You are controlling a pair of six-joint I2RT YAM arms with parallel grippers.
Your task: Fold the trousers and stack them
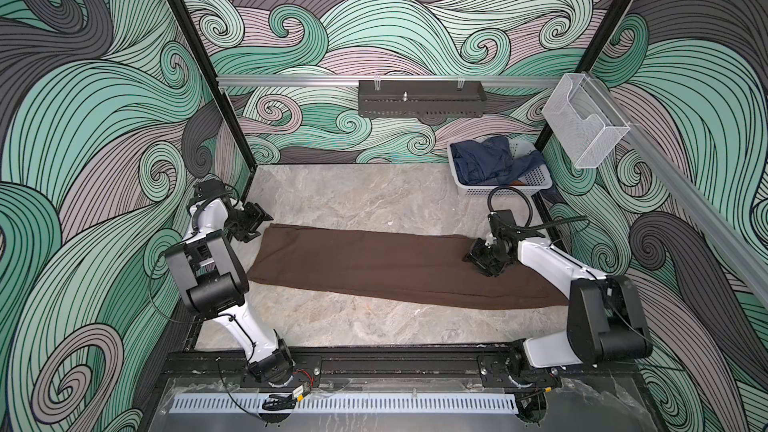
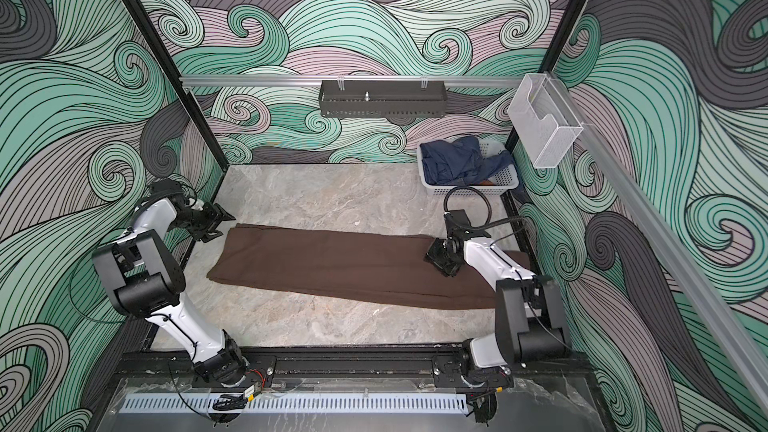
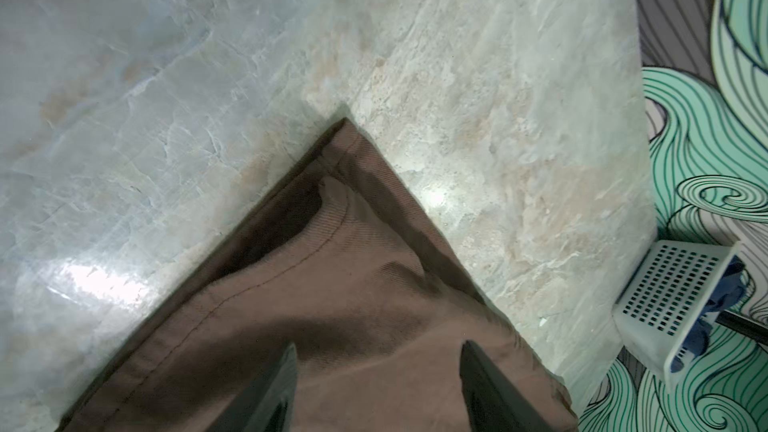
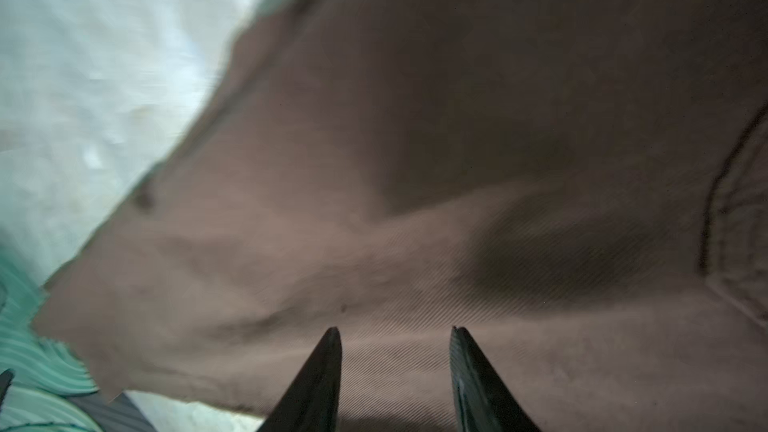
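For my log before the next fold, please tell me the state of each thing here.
trousers: flat on the table, full length.
left claw: open, over a trouser corner, holding nothing.
right claw: open, over the other end, holding nothing.
basket: holds crumpled navy garments.

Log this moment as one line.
garment: dark brown fabric trousers flat on marble tabletop | left claw: open, over one end's corner | right claw: open, over opposite end
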